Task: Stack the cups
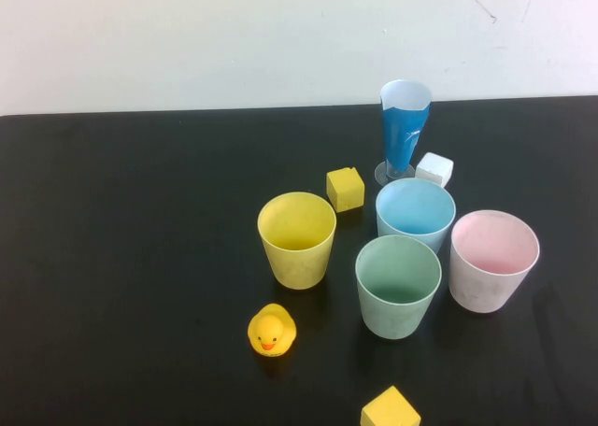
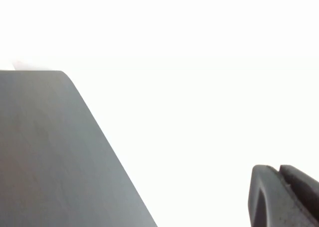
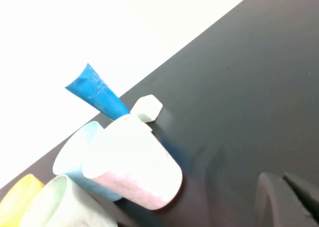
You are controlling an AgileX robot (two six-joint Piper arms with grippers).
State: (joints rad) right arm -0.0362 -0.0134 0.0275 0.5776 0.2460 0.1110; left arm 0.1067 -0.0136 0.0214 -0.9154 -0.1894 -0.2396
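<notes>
From the high view I see all four cups standing upright and separate on the black worktop (image 1: 112, 258), none nested in another. The yellow cup (image 1: 297, 239) is the leftmost. The mint green cup (image 1: 398, 286) sits to its right and nearer to me, the light blue cup (image 1: 416, 214) just behind the green one, and the pale pink cup (image 1: 492, 260) is furthest right, close beside both. Behind the blue cup stands the tall blue-and-white cone glass (image 1: 404, 127), with a white cube (image 1: 434, 170) just beside its base. One yellow cube (image 1: 346, 189) lies between the yellow and blue cups, toward the back; another yellow cube (image 1: 391, 409) is at the near edge. A rubber duck (image 1: 271, 332) sits in front of the yellow cup.

Neither arm reaches into the high view. My left gripper (image 2: 286, 197) shows only in its own wrist view, over the worktop's edge, jaws closed and empty. My right gripper (image 3: 289, 199) hangs off to the side of the pink cup, jaws closed on nothing.
</notes>
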